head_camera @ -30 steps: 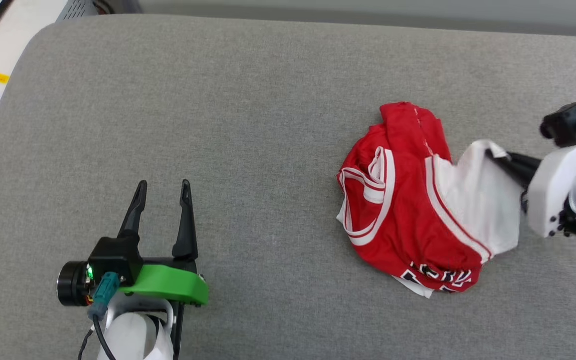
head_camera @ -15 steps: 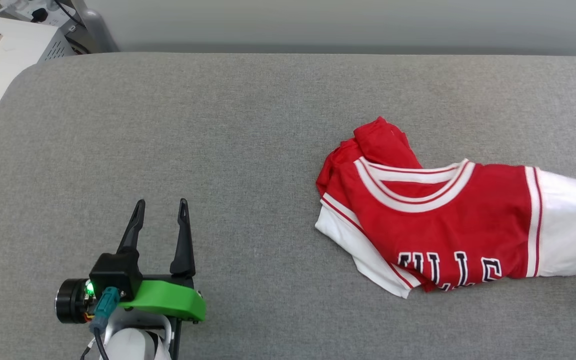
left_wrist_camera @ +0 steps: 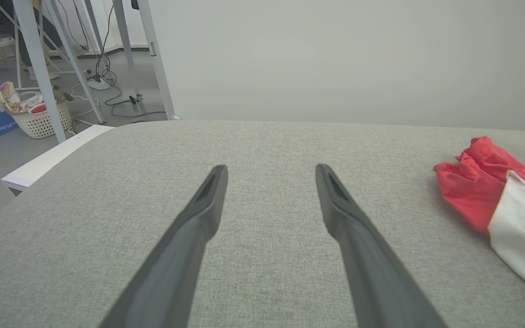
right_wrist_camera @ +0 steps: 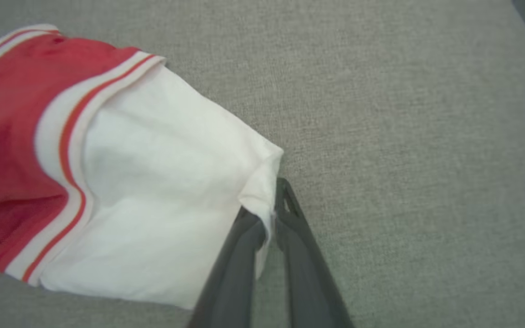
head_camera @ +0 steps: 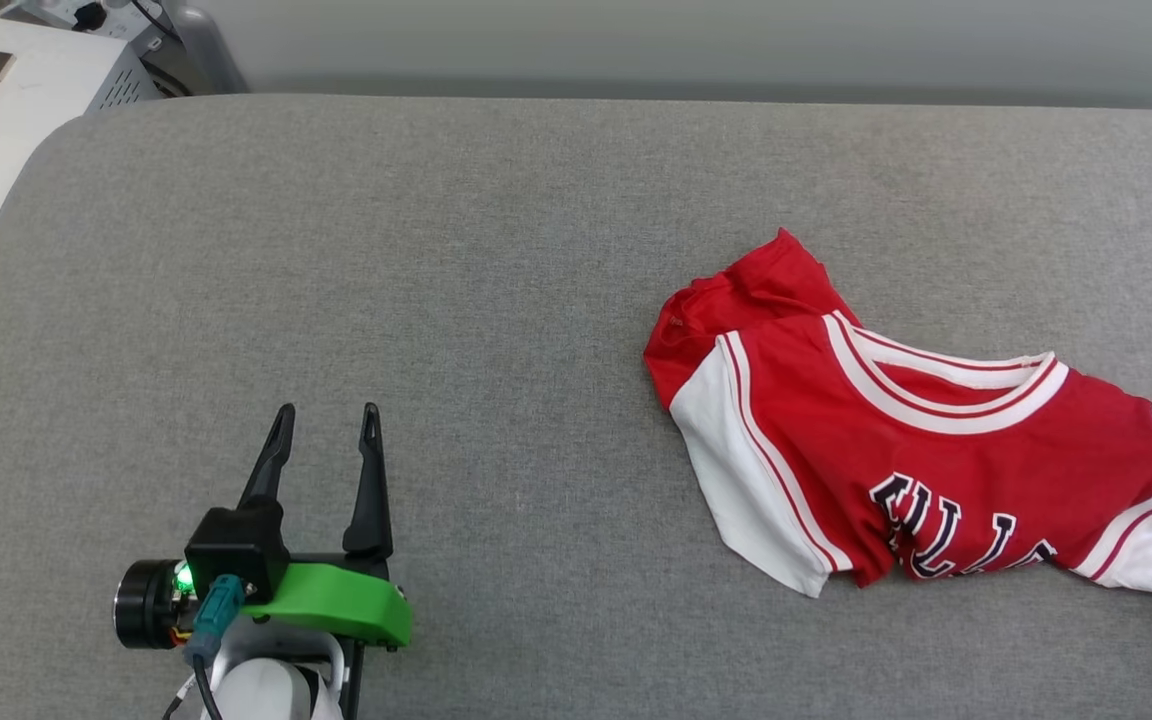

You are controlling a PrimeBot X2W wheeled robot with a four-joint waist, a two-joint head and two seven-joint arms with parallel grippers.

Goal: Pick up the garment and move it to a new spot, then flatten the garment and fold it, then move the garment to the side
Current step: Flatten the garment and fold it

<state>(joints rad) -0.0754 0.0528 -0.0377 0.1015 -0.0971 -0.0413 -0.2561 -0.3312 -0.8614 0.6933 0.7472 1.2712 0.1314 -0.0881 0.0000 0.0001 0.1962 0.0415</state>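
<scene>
- Two grippers are at work: the left gripper (head_camera: 327, 412) hovers released, its fingers wide apart, over the bare grey surface (head_camera: 486, 250). The right gripper (right_wrist_camera: 265, 200) is opening to let go of the hem of a white sleeve of the garment (head_camera: 936, 450).
- Position of the garment: it lies on the right part of the surface, well apart from the left gripper. The striped collar and the black lettering face up. In the left wrist view, the garment (left_wrist_camera: 495, 196) sits at the right edge, off to the side of the left gripper (left_wrist_camera: 270, 168).
- In the right wrist view, the sleeve of the garment (right_wrist_camera: 130, 159) spreads up and to the left from the fingertips, with its red-white trim beyond it.
- Change from one second ago: the garment was a bunched heap with the collar folded inward. It is now drawn out sideways, chest side up. The head camera has also shifted. The left gripper remains released.
- Limits of view: the right edge of the head view cuts off the sleeve at the right gripper. The lettering is creased and its lower part is folded under, so it cannot be read in full. The right wrist view is blurred, so how much of the hem is still caught cannot be told.
</scene>
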